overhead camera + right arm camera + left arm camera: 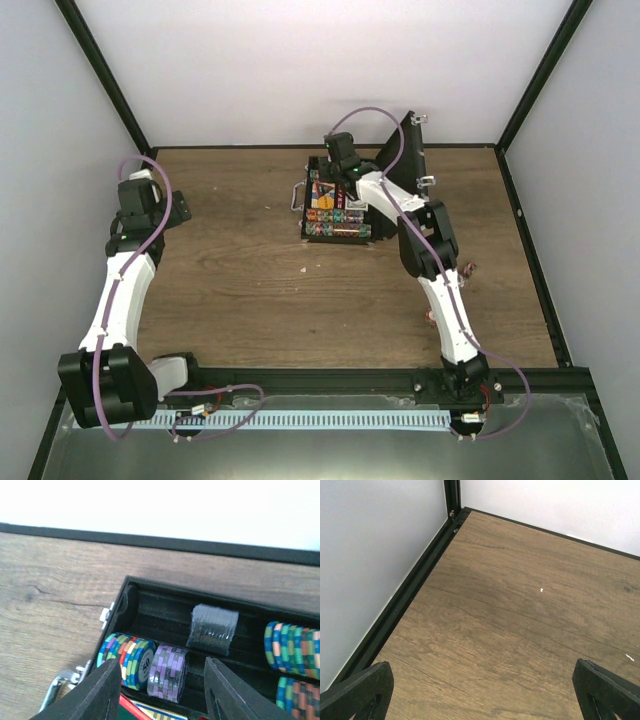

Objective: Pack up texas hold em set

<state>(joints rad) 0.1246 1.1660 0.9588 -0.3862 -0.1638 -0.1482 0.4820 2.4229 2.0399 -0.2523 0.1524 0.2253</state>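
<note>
Top external view has the small black rectangular briefcase with silver corners lying open at the far middle of the brown wood-grain counter. Its flat lid stands up on the right side, and a silver wire handle sticks out on the left. Rows of small multicoloured chip stacks fill the near part of the tray, with a printed card deck behind them. The right arm reaches over the case; the left arm is well apart at the counter's left side.

Right wrist view gives detail that the overhead one cannot. The tray has black ribbed grooves. In them lie a blue, green, yellow and red striped chip stack with "50" on its end face, just beside a purple striped stack. A dull grey stack lies one groove back, and more striped stacks sit at the right. The right tool hangs above the purple stack with its matt black fingers apart, holding nothing.

Left wrist view shows only bare counter grain, a black frame rail and a plain white wall. The left tool has its fingers spread wide, empty.
</note>
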